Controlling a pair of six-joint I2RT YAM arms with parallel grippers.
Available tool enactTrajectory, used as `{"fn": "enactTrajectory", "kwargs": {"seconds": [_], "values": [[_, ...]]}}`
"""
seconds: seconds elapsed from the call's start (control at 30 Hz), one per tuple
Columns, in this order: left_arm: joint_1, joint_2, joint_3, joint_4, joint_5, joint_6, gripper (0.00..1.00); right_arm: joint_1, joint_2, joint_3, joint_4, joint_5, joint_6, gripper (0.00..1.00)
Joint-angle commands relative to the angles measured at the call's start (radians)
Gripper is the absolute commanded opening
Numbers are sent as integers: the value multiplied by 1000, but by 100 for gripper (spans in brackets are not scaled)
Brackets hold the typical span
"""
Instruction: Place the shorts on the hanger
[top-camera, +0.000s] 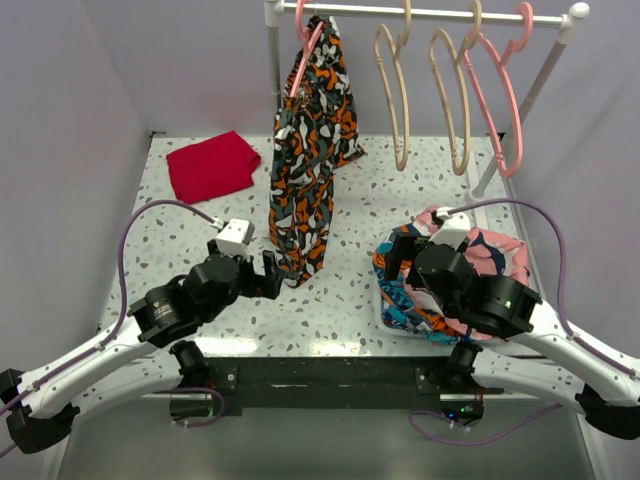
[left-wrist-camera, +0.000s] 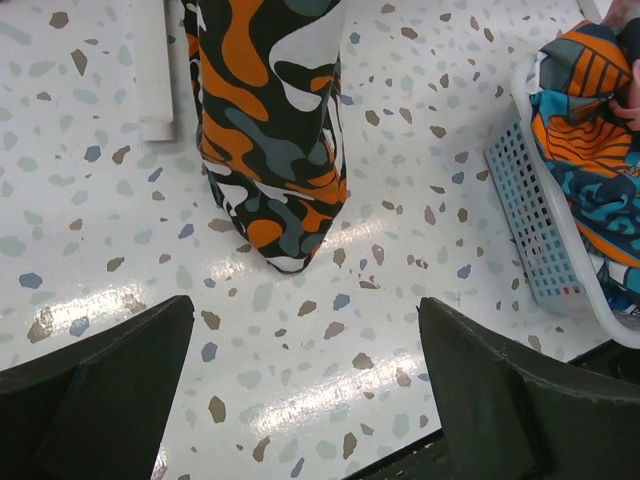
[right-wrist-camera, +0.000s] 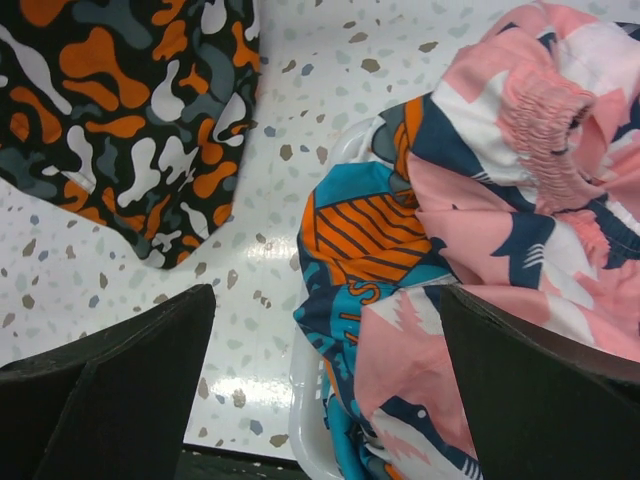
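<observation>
Hovering right gripper (right-wrist-camera: 325, 395): the jaws are spread wide and nothing is held; one finger is seen over the table, the other over the pink fabric.
The shorts (right-wrist-camera: 520, 200): they are crumpled on top of the pile in the basket at the near right, with the gathered pink waistband turned up, directly under the right gripper.
The blue-orange cloth (right-wrist-camera: 360, 230): it is bunched beneath and to the left of the shorts, touching them, and spills over the basket rim.
The basket (left-wrist-camera: 540, 230): white lattice plastic, set on the table at the near right.
The left gripper (left-wrist-camera: 305, 390): the jaws are wide apart and empty, held well above the table (top-camera: 180, 250), near the hem of the hanging garment.
The patterned garment (top-camera: 305, 170): orange, black and white, it is hung from the rail (top-camera: 440, 14) on a pink hanger, and its hem reaches the tabletop.
The hanger (top-camera: 401, 160): cream, hung bare on the far rail right of the garment; a second cream one (top-camera: 458, 168) and a pink one (top-camera: 517, 140) are hung further right.
The red cloth (top-camera: 212, 165): it is laid flat at the far left.
</observation>
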Motion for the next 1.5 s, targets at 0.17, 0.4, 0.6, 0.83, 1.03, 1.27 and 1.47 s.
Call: {"fn": "enactTrajectory", "kwargs": {"seconds": [0.17, 0.4, 0.6, 0.83, 1.03, 1.27, 1.47], "values": [[-1, -8, 60, -4, -89, -2, 100, 1, -61, 24, -151, 170, 134, 99], [-3, 2, 17, 19, -100, 15, 100, -17, 16, 82, -371, 280, 305, 99], [-3, 25, 12, -25, -107, 18, 100, -189, 104, 99, -242, 184, 124, 99], [-3, 22, 3, -24, -104, 26, 100, -448, 156, 1, 181, -30, -121, 99], [-1, 28, 0, -27, -100, 26, 100, -501, 237, -86, 428, -129, -155, 99], [-1, 24, -3, -32, -115, 16, 100, -524, 185, -118, 410, -77, -93, 62], [-3, 28, -3, -30, -121, 18, 100, -527, 86, -108, 306, -50, -80, 10]]}}
